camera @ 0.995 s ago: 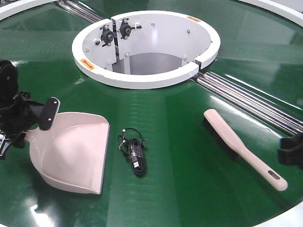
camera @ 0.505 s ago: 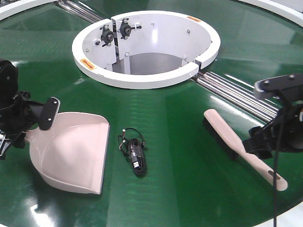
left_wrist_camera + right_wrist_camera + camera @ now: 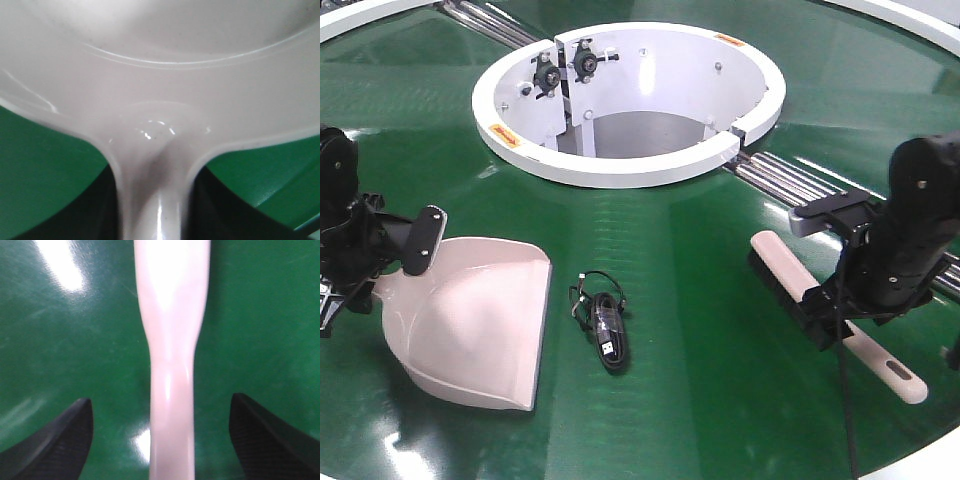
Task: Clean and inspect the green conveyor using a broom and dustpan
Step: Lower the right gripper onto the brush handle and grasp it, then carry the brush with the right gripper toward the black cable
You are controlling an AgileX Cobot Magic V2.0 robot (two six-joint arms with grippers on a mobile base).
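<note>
The pale pink dustpan (image 3: 470,320) rests on the green conveyor (image 3: 700,410), lip toward the right. My left gripper (image 3: 382,258) is shut on its handle at the pan's rear; in the left wrist view the handle (image 3: 155,200) runs between two dark jaws. The pale pink broom (image 3: 775,258) lies diagonally on the belt at the right, bristles down. My right gripper (image 3: 840,318) hangs over the middle of the broom, open. In the right wrist view the broom handle (image 3: 172,350) runs up the centre between the two black fingers (image 3: 60,445), with green belt showing on both sides.
A coiled black cable (image 3: 605,325) lies on the belt just right of the dustpan's lip. The white central ring (image 3: 620,165) stands behind, and steel rollers (image 3: 820,200) run diagonally behind the right arm. A white rim (image 3: 930,462) bounds the belt at the front right.
The right arm has come in from the right edge and now stands over the broom's handle with its fingers either side. The left gripper and dustpan have not moved.
</note>
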